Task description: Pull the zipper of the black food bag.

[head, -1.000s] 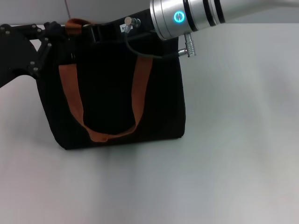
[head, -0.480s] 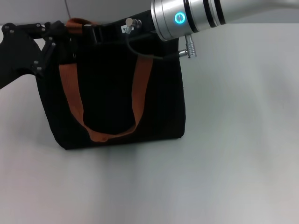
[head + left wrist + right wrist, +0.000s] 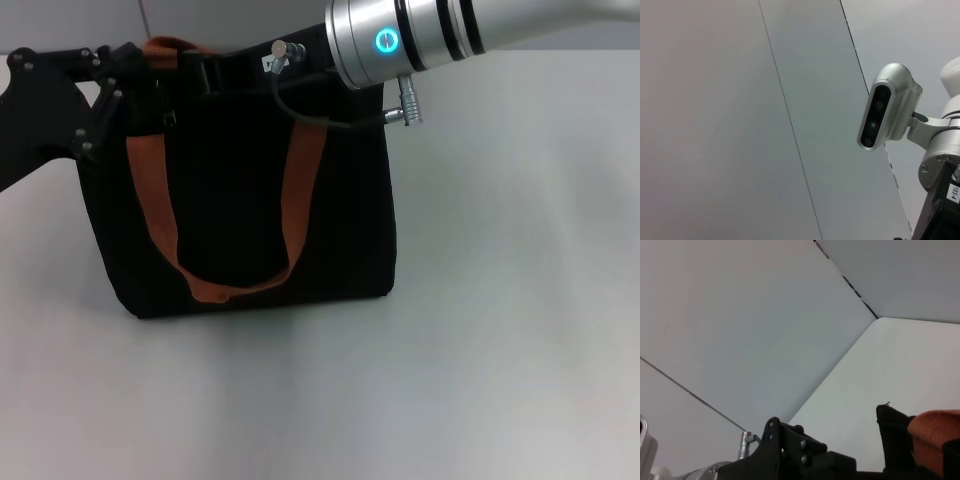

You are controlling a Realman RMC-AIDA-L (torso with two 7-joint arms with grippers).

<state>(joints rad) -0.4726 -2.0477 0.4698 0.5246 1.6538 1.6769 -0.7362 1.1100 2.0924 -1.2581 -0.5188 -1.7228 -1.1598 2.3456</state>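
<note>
The black food bag (image 3: 240, 200) stands upright on the white table at the left of centre in the head view, its orange-brown handle (image 3: 300, 190) hanging down its front. My left gripper (image 3: 135, 85) is at the bag's top left corner, black against the black fabric. My right gripper (image 3: 225, 68) reaches in over the bag's top edge from the silver wrist (image 3: 385, 40). The zipper is hidden. The right wrist view shows the bag's corner (image 3: 892, 437), an orange strap (image 3: 935, 432) and the left gripper's body (image 3: 795, 450).
The white table (image 3: 500, 300) spreads in front and to the right of the bag. A silver cable plug (image 3: 405, 105) hangs from the right wrist beside the bag's top right corner. The left wrist view shows the wall and the right arm's camera (image 3: 887, 107).
My left gripper has shifted a little to the right, closer against the bag's top left corner. The right arm has barely moved. The bag stays put.
</note>
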